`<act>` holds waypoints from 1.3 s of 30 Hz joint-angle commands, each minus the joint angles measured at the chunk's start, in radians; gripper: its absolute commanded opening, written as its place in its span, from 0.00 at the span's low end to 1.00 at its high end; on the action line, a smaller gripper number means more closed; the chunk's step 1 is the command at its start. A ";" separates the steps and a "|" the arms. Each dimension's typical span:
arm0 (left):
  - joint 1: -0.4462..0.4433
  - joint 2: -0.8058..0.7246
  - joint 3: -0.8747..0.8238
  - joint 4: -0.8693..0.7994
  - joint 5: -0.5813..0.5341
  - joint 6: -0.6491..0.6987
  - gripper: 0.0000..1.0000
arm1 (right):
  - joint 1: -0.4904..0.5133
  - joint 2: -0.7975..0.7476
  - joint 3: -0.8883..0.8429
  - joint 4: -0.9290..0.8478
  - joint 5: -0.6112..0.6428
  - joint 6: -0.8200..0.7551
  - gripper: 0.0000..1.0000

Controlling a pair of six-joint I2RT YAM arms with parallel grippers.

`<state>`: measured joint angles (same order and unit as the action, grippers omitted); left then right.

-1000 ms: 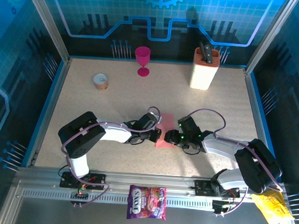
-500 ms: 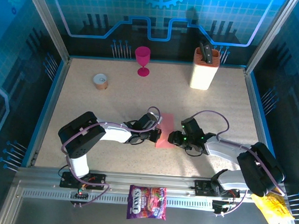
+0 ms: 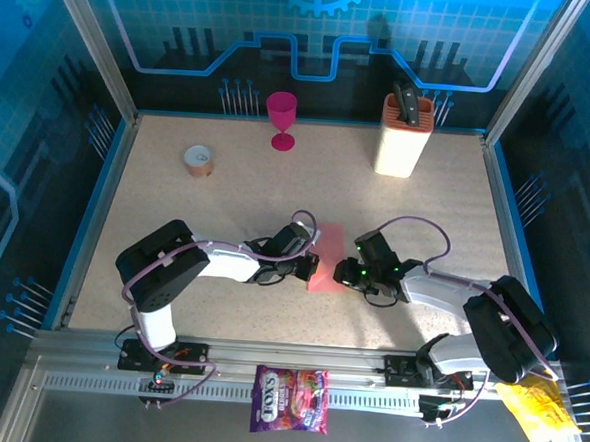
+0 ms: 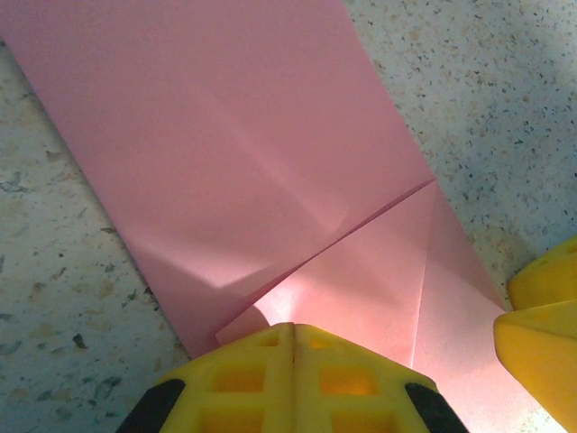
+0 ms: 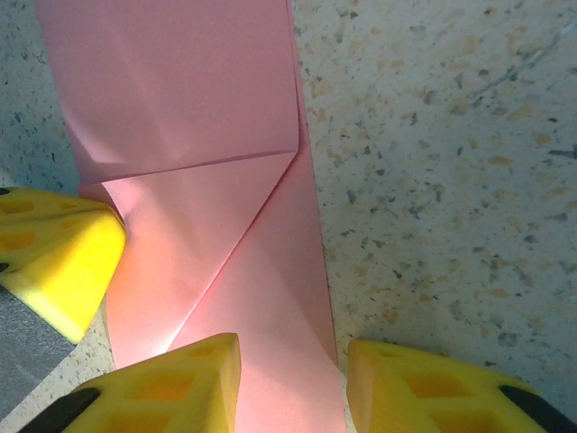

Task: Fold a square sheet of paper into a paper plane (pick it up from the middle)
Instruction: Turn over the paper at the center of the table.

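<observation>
The salmon-pink sheet of paper [image 3: 325, 255] lies flat on the bench [image 3: 175, 224], about midway between the left and right edges and somewhat nearer the near edge than the far one; it is folded into a narrow strip running from near to far. In the left wrist view the paper [image 4: 234, 153] shows a triangular flap turned over at one end, its creases meeting at the strip's long edge; the right wrist view shows the same flap on the paper [image 5: 180, 99], with one crease across the strip and another slanting down it.

The left claw [image 3: 310, 267] is closed, its yellow fingers [image 4: 243, 370] pressed together with no gap; their tips sit at the flap on the strip's left side, though I cannot tell whether they bear down on it. The right claw [image 3: 344, 272] comes in from the other side, close to the left one; its jaws stand apart and hold nothing. One of its fingers [image 5: 171, 383] is over the paper and the other over bare bench, with the strip's right edge running between them.

At the far edge a magenta goblet [image 3: 280, 115] stands upright near the middle; a cream knife block [image 3: 401, 137] stands toward the far right corner; a small round tan object [image 3: 199, 160] sits toward the far left corner. Off the near edge a purple candy bag [image 3: 290, 399] lies on the metal rail between the arm bases; a yellow crumpled wrapper [image 3: 536, 408] lies beyond the near right corner.
</observation>
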<state>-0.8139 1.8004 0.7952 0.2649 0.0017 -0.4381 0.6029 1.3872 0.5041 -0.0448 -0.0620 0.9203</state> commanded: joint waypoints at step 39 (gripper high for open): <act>0.004 0.041 -0.060 -0.056 0.028 -0.004 0.00 | -0.024 0.082 -0.046 0.352 -0.054 0.070 0.48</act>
<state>-0.7994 1.8004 0.7750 0.3061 0.0048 -0.4450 0.6113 1.4647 0.4862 0.2443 -0.1459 0.9806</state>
